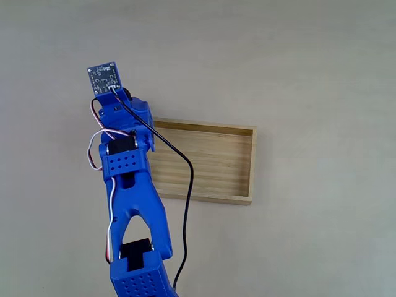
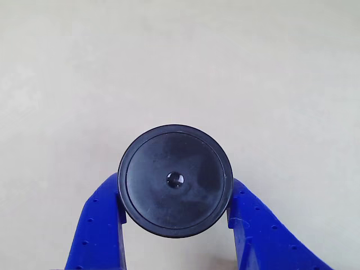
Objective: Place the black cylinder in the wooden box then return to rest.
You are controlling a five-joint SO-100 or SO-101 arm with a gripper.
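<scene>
In the other view, your gripper (image 2: 175,225) had its blue jaws closed against both sides of the black cylinder (image 2: 175,180), round top and central dimple facing the camera, pale surface (image 2: 180,56) behind it. In the fixed view, your arm (image 1: 133,204) crossed the left end of the wooden box (image 1: 216,161), which lay apart from the cylinder.

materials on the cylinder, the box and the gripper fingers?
Black cylinder: looks like matte black plastic, dull sheen, moulded ring and centre dimple; rubber not ruled out. Wooden box: light unpainted wood, straight grain lines on floor and walls. Gripper fingers: blue plastic, probably 3D-printed, judging by the slightly rough surface and small dotted holes.
</scene>
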